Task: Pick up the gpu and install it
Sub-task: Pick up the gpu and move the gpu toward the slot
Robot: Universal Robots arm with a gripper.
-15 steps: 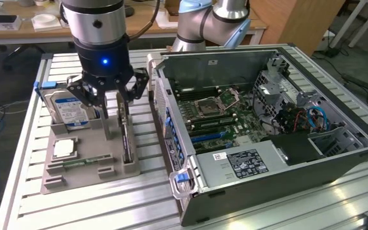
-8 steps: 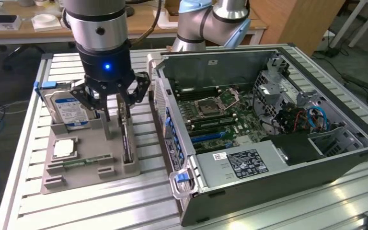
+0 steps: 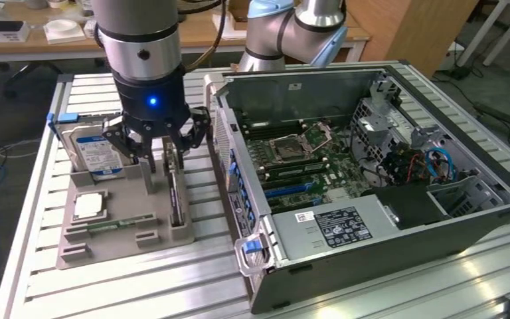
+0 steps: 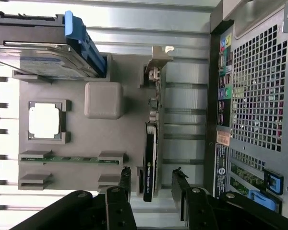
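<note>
Wrist view, end effector spread astride edge-standing gpu, gaps both sides, tray near case

Narrow clearance along both faces of the gpu, upright on edge in the gray tray — raised block near on one side, bare table strip then computer case wall on the other.
</note>
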